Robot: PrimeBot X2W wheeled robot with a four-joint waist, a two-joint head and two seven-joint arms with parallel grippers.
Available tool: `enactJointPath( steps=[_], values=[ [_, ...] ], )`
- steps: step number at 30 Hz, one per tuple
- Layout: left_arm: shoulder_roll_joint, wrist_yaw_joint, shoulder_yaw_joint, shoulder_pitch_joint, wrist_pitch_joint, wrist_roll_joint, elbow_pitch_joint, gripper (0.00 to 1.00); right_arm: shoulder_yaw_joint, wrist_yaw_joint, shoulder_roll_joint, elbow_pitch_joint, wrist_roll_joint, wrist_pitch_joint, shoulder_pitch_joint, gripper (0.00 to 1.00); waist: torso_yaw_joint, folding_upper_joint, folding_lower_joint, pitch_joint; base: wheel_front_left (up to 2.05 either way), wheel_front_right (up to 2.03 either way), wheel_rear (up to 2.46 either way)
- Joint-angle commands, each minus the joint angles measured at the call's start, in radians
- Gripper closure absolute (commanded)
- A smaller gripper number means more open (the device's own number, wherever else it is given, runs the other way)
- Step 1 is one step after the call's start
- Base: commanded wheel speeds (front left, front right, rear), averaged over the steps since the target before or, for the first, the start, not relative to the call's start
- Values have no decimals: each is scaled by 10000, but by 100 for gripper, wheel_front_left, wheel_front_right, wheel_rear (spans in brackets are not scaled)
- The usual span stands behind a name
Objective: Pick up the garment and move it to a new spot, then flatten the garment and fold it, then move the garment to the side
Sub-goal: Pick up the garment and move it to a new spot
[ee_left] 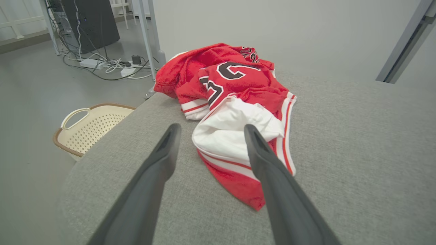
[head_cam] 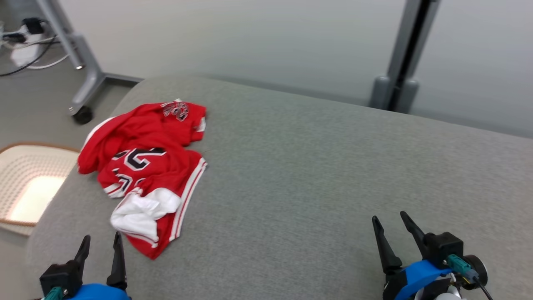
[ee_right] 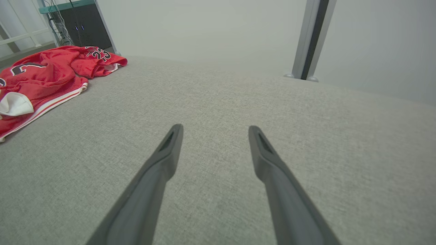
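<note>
The garment (head_cam: pixel 143 171) is a red jersey with white trim and black numbers, lying crumpled at the left end of a grey padded surface (head_cam: pixel 312 166). In the left wrist view the garment (ee_left: pixel 235 102) lies just beyond my open left gripper (ee_left: pixel 211 131), whose fingers hover above its white near edge without touching. My left gripper (head_cam: pixel 102 241) shows at the lower left of the head view, just short of the garment's near hem. My right gripper (head_cam: pixel 393 221) stands open at the lower right over bare fabric, far from the garment (ee_right: pixel 44 81). Its fingers (ee_right: pixel 170 149) hold nothing.
A cream perforated basket (head_cam: pixel 29 183) sits on the floor to the left of the surface, also seen as the basket (ee_left: pixel 90 127). Grey stand legs (head_cam: pixel 85 62), a post (head_cam: pixel 399 62) and cables (ee_left: pixel 105 66) lie behind.
</note>
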Motion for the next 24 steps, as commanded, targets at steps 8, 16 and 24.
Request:
enactJointPath(
  steps=[8,16,24],
  values=[
    [119,-15,371,122,-45,-236,232,0,416,1,-39,267,135,-30,-444,0,988,0,0,441,0,0,0],
    [522,-15,-371,-874,-45,-1133,531,0,315,1,-39,234,-204,-30,-644,0,693,0,0,1027,0,0,0],
    [1948,-15,-2296,-2547,-45,-3244,984,0,253,1,-36,41,-496,-30,-976,0,311,0,0,1941,0,0,0]
  ],
)
